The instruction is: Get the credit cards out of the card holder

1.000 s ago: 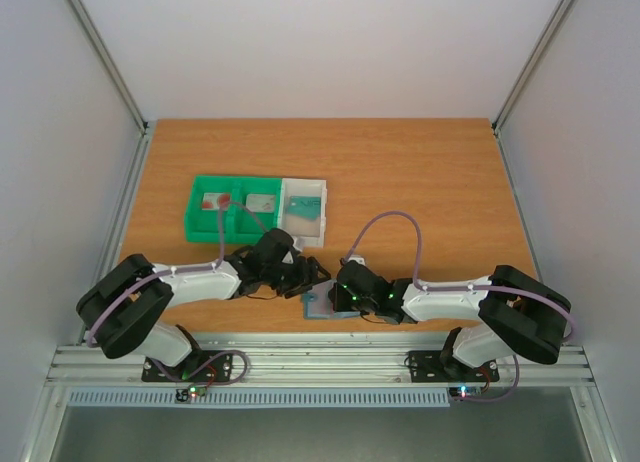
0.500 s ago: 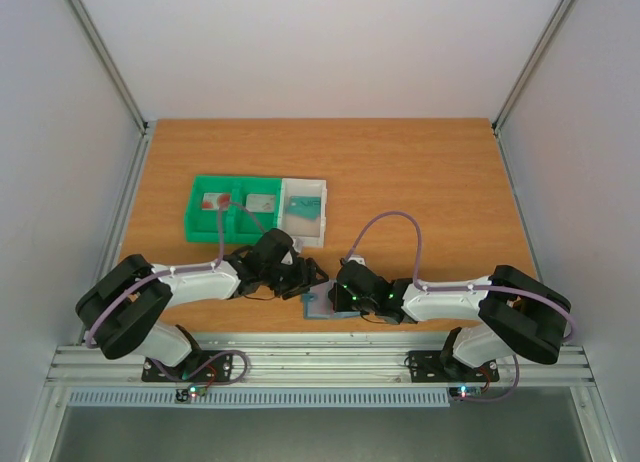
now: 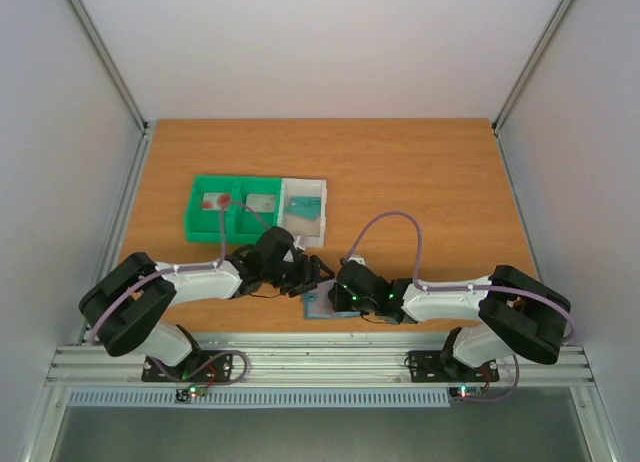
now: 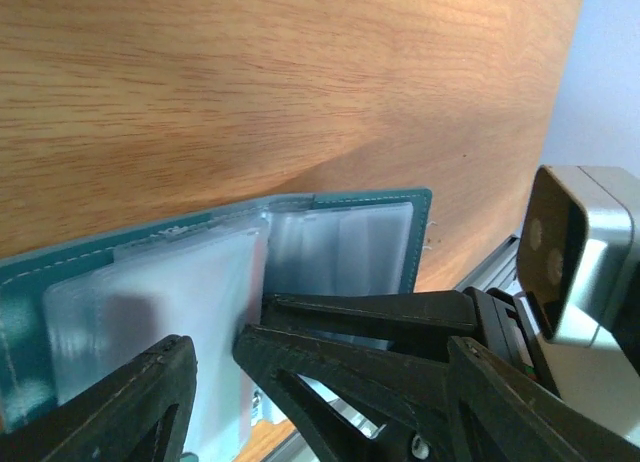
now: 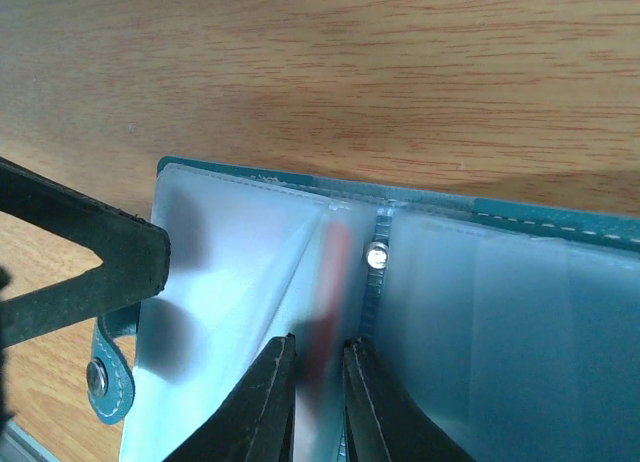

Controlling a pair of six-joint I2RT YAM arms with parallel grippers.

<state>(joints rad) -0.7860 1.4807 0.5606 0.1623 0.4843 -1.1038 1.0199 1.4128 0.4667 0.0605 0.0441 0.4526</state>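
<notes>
The card holder [image 3: 318,305] lies open near the table's front edge, teal-blue with clear sleeves; it also shows in the left wrist view [image 4: 340,242] and in the right wrist view [image 5: 500,312]. My right gripper [image 3: 337,292] [image 5: 318,350] is pinched on an upright sleeve at the spine with a credit card [image 5: 328,302] inside, seen edge-on with a red mark. My left gripper [image 3: 318,274] [image 4: 318,367] is open wide over the holder's other side. One of its fingers [image 5: 90,272] lies at the holder's left edge.
A green tray [image 3: 200,227] at the back left holds a pale card with a red mark [image 3: 212,203] and another card [image 3: 262,203]. A white tray [image 3: 318,197] beside it holds a teal card [image 3: 303,214]. A metal rail [image 3: 320,362] borders the table's near edge.
My left gripper has shifted slightly right, closer to the right gripper over the holder. The right arm and the holder have barely moved.
</notes>
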